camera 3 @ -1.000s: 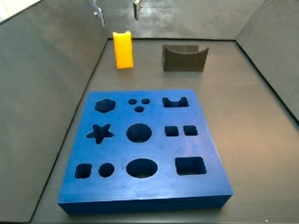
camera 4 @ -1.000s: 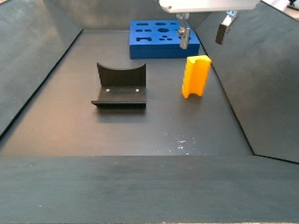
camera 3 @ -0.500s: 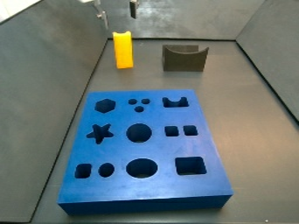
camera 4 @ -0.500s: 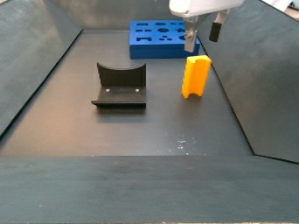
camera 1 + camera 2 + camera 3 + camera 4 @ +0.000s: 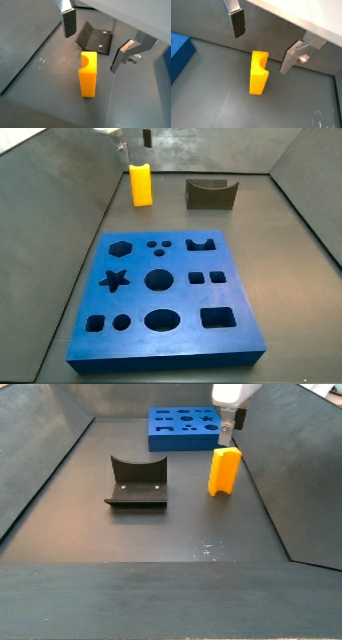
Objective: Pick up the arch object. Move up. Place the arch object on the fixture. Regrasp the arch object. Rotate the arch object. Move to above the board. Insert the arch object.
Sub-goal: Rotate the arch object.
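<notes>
The yellow-orange arch object (image 5: 139,184) stands upright on the dark floor near the left wall, also seen in the opposite side view (image 5: 225,471). My gripper (image 5: 134,142) hangs open just above it, empty, and apart from it. In both wrist views the arch object (image 5: 88,75) (image 5: 258,73) stands below the gap of the gripper (image 5: 91,52) (image 5: 260,54), its notch facing sideways. The dark fixture (image 5: 209,194) (image 5: 136,482) (image 5: 95,40) sits beside the arch object. The blue board (image 5: 167,298) (image 5: 185,429) lies flat with several shaped holes.
Sloping dark walls enclose the floor on both sides (image 5: 67,198) (image 5: 301,494). A corner of the board (image 5: 179,52) shows in a wrist view. Bare floor lies between the fixture and the board.
The gripper has stayed over the arch object and turned about its vertical axis, so its fingers look closer together in both side views. The arch object, fixture and board have not moved.
</notes>
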You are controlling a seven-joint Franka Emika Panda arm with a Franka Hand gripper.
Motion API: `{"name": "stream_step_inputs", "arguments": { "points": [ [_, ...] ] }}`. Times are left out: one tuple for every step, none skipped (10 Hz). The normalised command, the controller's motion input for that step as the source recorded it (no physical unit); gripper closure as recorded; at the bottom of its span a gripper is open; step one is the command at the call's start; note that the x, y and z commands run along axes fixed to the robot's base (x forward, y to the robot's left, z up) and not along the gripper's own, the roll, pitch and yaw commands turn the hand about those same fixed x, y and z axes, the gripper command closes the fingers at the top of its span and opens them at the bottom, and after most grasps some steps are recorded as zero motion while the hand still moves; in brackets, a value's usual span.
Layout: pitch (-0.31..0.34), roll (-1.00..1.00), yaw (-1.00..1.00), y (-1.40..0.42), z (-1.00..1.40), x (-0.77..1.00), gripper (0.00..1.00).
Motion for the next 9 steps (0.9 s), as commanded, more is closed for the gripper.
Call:
{"name": "stream_step_inputs", "arguments": {
  "points": [
    [-0.005,0.0,1.0,0.0,-0.02,0.04,0.0],
    [-0.005,0.0,1.0,0.0,-0.02,0.04,0.0],
    [-0.005,0.0,1.0,0.0,-0.02,0.04,0.0],
    [-0.005,0.0,1.0,0.0,-0.02,0.04,0.0],
    [-0.005,0.0,1.0,0.0,-0.02,0.04,0.0],
    [-0.006,0.0,1.0,0.0,-0.02,0.04,0.0],
    [-0.006,0.0,1.0,0.0,-0.02,0.04,0.0],
    [-0.006,0.0,1.0,0.0,-0.02,0.04,0.0],
    [-0.006,0.0,1.0,0.0,-0.02,0.04,0.0]
  ]
}}
